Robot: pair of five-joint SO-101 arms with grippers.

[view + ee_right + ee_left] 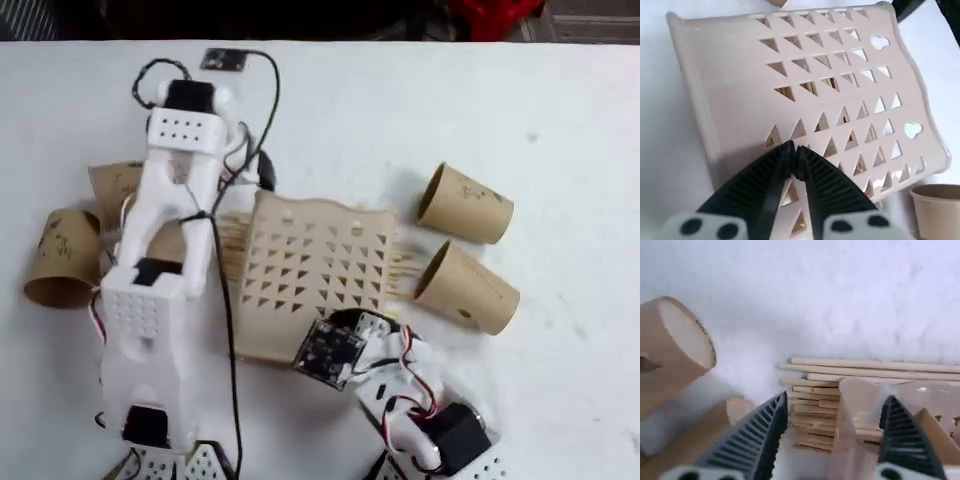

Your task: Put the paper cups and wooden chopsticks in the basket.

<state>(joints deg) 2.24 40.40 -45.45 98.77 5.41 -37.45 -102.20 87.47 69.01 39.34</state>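
Note:
The beige basket lies tipped over, its perforated side facing up. Wooden chopsticks stick out from under it at both ends. Two paper cups lie to its right, and more cups lie to its left. My left gripper is open at the basket's far left corner, with the chopstick ends between its fingers. A cup lies beside it. My right gripper is shut, its tips against the basket's wall; in the high view it is at the basket's near edge.
The left arm stretches over the cups on the left. A black cable runs along the basket's left side. A small black board, the left arm's wrist camera, shows near the table's far edge. Bare white table spreads to the far right.

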